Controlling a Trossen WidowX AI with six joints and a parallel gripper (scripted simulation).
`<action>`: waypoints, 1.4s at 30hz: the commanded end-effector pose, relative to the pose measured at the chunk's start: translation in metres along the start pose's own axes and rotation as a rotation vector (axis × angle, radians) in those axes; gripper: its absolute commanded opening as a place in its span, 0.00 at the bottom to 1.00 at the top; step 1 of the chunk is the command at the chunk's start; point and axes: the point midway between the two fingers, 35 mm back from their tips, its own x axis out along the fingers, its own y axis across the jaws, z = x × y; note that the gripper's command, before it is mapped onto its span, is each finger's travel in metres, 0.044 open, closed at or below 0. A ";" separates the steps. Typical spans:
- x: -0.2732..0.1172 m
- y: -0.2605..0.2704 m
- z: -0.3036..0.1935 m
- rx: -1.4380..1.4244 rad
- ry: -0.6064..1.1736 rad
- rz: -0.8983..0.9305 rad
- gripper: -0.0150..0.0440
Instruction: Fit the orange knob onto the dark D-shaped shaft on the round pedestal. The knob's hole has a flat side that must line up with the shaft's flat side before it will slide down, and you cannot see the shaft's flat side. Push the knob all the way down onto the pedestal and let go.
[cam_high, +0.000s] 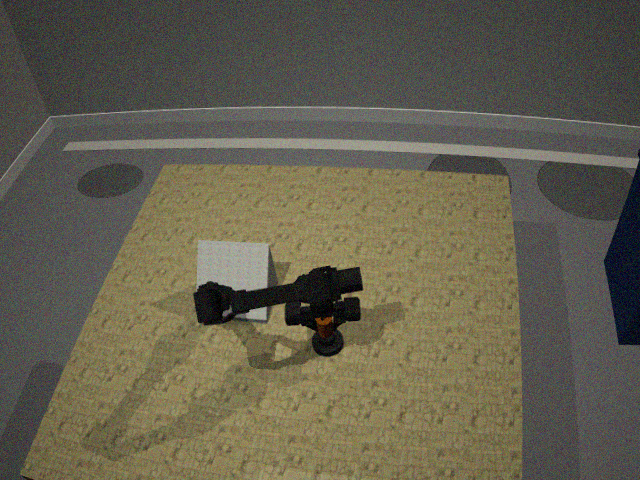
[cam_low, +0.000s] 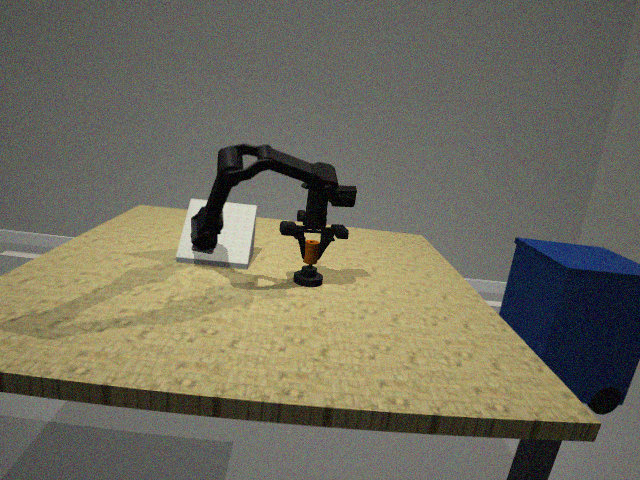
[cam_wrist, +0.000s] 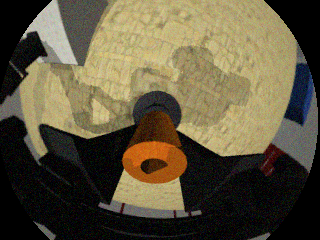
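The orange knob (cam_high: 324, 327) (cam_low: 311, 252) (cam_wrist: 156, 145) is upright between the fingers of my gripper (cam_high: 324, 324) (cam_low: 311, 253) (cam_wrist: 156, 131), which is shut on it. The D-shaped hole shows in the knob's top face in the wrist view. The dark round pedestal (cam_high: 327, 344) (cam_low: 308, 279) (cam_wrist: 157, 100) stands on the table directly below the knob. In the exterior view a short dark part of the shaft shows between the knob's lower end and the pedestal, so the knob sits above the pedestal. The shaft's tip and flat side are hidden.
A white slanted block (cam_high: 232, 263) (cam_low: 238, 232) stands on the wooden table (cam_high: 413, 413) (cam_low: 310, 351) to the left of the pedestal, behind the arm's base. A blue bin (cam_high: 628, 289) (cam_low: 558, 304) stands beyond the table's right edge.
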 end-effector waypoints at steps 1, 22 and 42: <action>0.000 0.000 -0.002 -0.002 0.004 -0.002 0.25; -0.001 -0.001 0.001 -0.211 0.004 -0.002 0.25; -0.004 -0.001 -0.003 -0.220 0.004 -0.002 0.25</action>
